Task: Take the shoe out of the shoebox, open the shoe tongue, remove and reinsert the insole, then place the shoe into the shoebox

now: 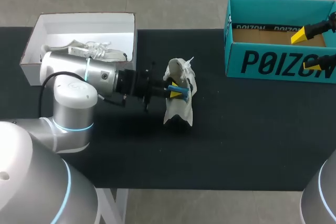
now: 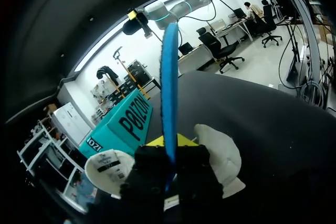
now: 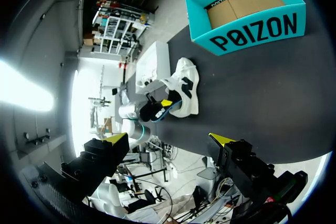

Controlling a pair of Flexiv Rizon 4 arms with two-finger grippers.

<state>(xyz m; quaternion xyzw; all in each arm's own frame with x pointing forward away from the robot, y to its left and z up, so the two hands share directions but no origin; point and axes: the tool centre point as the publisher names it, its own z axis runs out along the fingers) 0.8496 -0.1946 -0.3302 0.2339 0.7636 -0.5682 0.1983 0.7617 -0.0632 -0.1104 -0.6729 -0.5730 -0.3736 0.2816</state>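
Presently the left hand (image 1: 177, 92) pinches the blue insole (image 2: 169, 87) at the white shoe (image 1: 178, 103), mid-desk (image 1: 236, 140), evidently for the insole step. The right hand (image 1: 306, 51), spread, hovers over the teal shoebox (image 1: 262, 61), empty-handed.

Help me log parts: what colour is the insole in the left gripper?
The insole is blue, clearest in the left wrist view.

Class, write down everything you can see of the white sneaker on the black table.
A white sneaker with black accents and a soft-looking upper. It stands upright on the black table, between the white shoebox and the teal box, touching neither. The left gripper sits at its opening, shut on a blue insole that meets the sneaker.
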